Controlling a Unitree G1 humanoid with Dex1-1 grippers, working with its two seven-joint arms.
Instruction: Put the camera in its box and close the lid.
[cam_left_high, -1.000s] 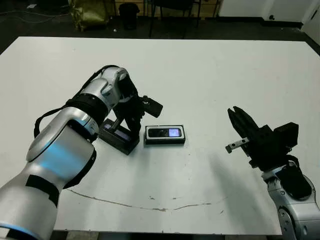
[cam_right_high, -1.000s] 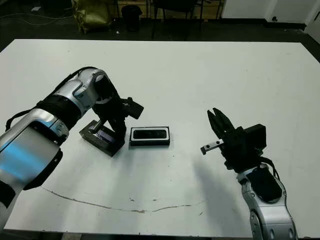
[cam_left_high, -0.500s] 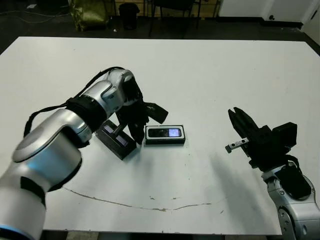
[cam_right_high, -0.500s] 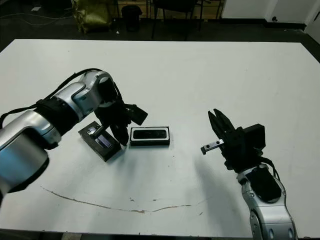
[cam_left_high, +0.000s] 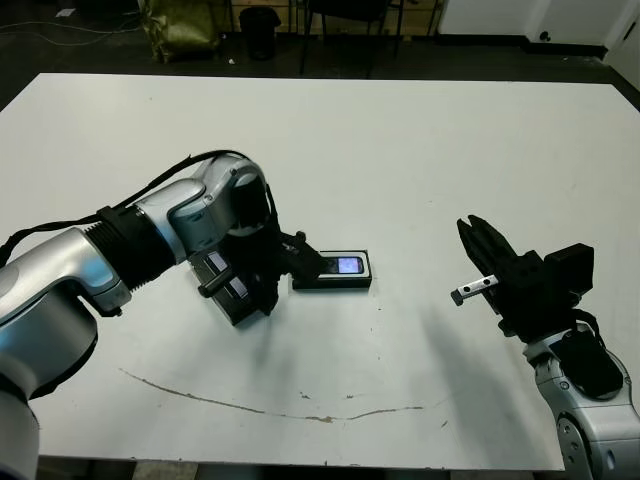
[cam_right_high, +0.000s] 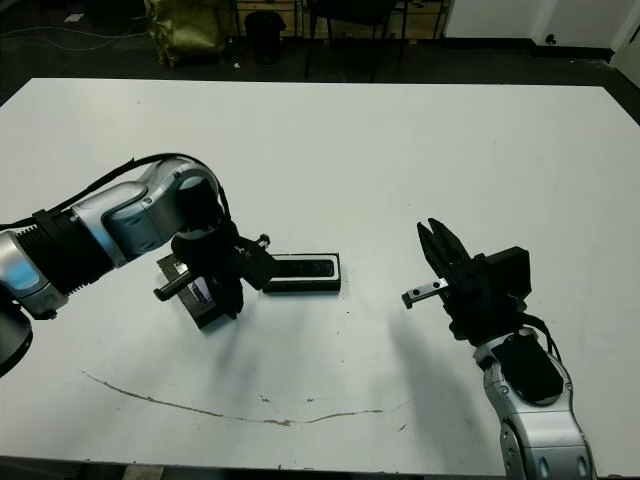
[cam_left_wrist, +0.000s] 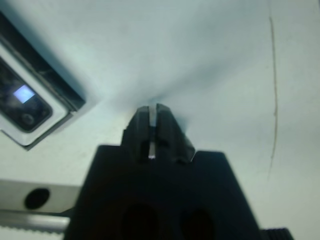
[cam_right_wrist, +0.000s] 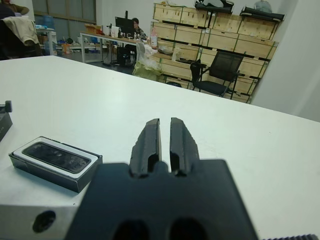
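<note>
The camera (cam_left_high: 333, 266) lies inside the box (cam_right_wrist: 55, 163) near the middle of the white worktop (cam_left_high: 400, 150). The lid (cam_right_high: 200, 290) rests just left of the box, not yet on it. The left gripper (cam_left_wrist: 153, 116), clenched and empty, hovers at the lid. The right gripper (cam_right_wrist: 164, 137), fingers together, holds nothing, well right of the box.

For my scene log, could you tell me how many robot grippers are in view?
2: the left gripper by the lid beside the box; the right gripper raised, apart, at the right.
</note>
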